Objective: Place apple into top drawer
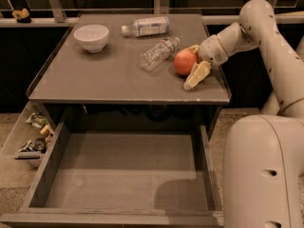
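Note:
The red-orange apple [184, 62] sits on the grey tabletop [109, 75] near its right edge. My gripper [191, 66] reaches in from the right and is open, with one pale finger [197, 74] in front of the apple and the other [193, 48] behind it, so the apple lies between them. The top drawer [123, 175] is pulled out below the tabletop, wide and grey, with a bare flat bottom.
A clear plastic bottle [158, 53] lies just left of the apple and another bottle [145, 26] lies at the back. A white bowl [91, 36] stands at the back left. A pale bin of snack clutter [28, 137] is at lower left. My base [261, 170] stands right of the drawer.

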You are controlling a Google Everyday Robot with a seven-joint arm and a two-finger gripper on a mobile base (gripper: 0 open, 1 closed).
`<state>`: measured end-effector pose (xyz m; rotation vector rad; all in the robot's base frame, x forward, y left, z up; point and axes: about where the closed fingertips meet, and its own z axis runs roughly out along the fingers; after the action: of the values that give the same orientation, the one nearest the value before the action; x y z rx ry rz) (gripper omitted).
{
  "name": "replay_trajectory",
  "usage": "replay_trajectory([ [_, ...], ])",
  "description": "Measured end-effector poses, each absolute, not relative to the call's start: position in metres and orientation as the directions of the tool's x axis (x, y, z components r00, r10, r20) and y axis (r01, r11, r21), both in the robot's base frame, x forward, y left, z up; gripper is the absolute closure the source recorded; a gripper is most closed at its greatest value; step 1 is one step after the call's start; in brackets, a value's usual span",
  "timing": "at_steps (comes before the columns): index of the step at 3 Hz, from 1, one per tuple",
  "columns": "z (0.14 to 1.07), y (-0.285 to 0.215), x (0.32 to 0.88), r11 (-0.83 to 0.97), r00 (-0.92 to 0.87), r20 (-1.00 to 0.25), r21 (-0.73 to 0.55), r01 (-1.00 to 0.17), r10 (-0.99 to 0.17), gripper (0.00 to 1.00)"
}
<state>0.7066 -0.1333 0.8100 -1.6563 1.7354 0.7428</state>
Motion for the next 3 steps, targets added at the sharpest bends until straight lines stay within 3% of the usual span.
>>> replay_trajectory([
  [1,0.810,-0.133,0.707,0.055,-0.021,-0.760,-0.019,-0.998,-0.650,0.87],
  [2,0.817,-0.133,0.707,0.055,-0.021,-0.760,-0.019,-0.998,-0.650,1.00],
  [3,0.823,-0.133,0.707,0.057,-0.021,-0.758,-0.021,-0.998,-0.652,1.00],
])
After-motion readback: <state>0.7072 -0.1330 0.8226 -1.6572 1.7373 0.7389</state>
